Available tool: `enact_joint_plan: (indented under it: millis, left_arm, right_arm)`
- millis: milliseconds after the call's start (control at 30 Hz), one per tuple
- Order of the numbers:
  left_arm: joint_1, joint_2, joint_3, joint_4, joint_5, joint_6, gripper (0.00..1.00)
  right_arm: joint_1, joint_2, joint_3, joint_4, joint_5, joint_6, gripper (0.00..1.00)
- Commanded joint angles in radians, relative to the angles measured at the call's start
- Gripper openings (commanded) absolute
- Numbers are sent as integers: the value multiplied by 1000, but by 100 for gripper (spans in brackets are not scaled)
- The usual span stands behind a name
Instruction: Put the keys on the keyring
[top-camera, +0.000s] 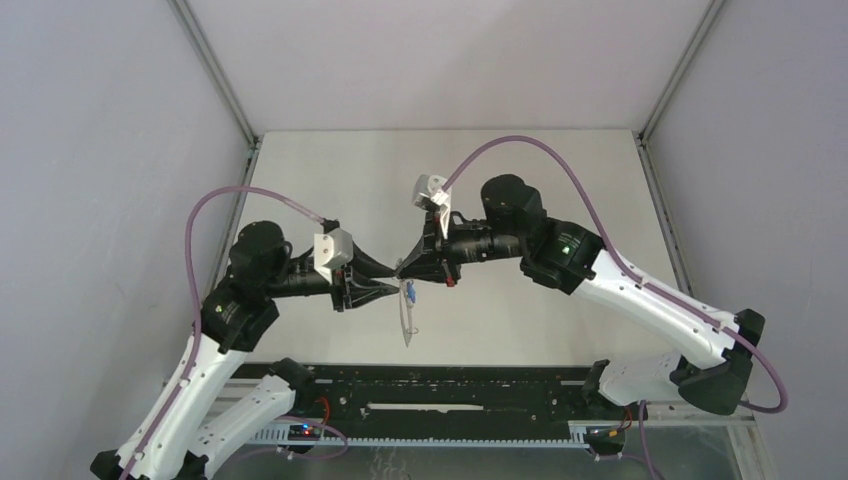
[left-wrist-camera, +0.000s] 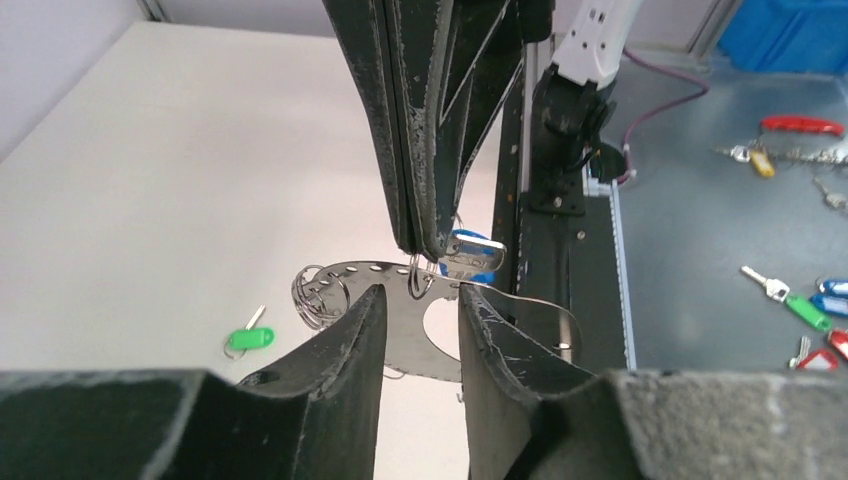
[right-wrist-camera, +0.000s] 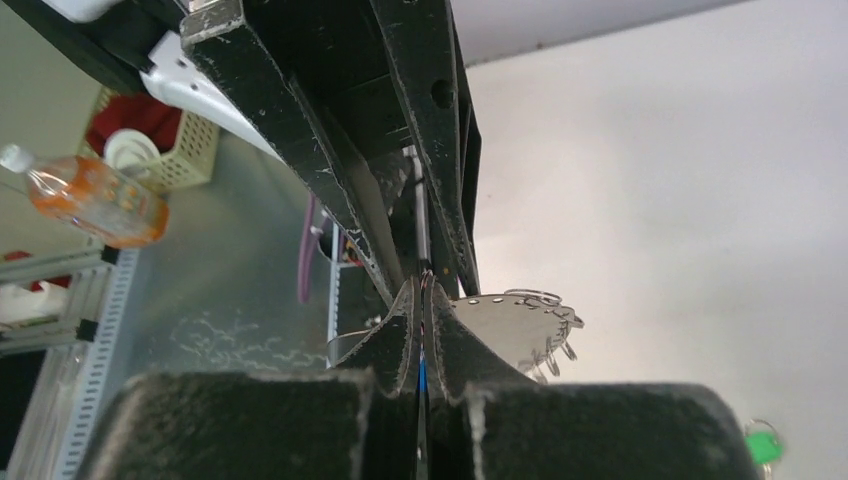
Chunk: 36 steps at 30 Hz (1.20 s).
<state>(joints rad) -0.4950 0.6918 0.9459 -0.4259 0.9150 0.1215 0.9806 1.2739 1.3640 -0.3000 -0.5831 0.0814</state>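
Where the two arms meet above the middle of the desk (top-camera: 330, 180), the keyring (left-wrist-camera: 420, 335) hangs in the air at their tips, a flat grey band dotted with small holes and fringed with wire loops. The right pincer (right-wrist-camera: 420, 300) is pressed together, its tips nipping one of those small loops at the band's upper rim (the wire is thin and hard to follow, so the exact hold is not sharp). The left pincer (left-wrist-camera: 422, 295) stands spread, with the band showing in the gap between its fingers and neither finger plainly pressing on it. The blue-headed key (left-wrist-camera: 470, 252) hangs just beside the right pincer's tips, against the band's top edge; whether it is threaded on a loop cannot be told. The green-headed key (left-wrist-camera: 250, 338) lies flat on the desk, well apart from the ring. Seen from above, the ring dangles edge-on beneath the meeting point.
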Motion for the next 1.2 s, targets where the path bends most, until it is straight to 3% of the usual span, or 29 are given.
enact_joint_plan:
  millis: [0, 333, 600, 833, 933, 1000, 1167]
  left_arm:
    - [2, 20, 91, -167, 9, 217, 36]
    - [0, 33, 110, -283, 35, 323, 24]
    - [-8, 29, 96, -290, 34, 328, 19]
    - [-8, 25, 94, -292, 22, 339, 0]
    - [-8, 16, 83, -251, 19, 301, 0]
    - [-8, 6, 61, -174, 1, 222, 0]
    - [-7, -26, 2, 33, -16, 23, 0]
  right_arm:
    - [41, 53, 146, -255, 71, -153, 0]
    - [110, 169, 318, -445, 138, -247, 0]
    - [134, 231, 418, -493, 155, -260, 0]
    - [144, 249, 442, -496, 137, -258, 0]
    - [126, 224, 422, -453, 129, -214, 21]
    - [98, 176, 358, -359, 121, -148, 44]
    - [-16, -10, 106, -45, 44, 72, 51]
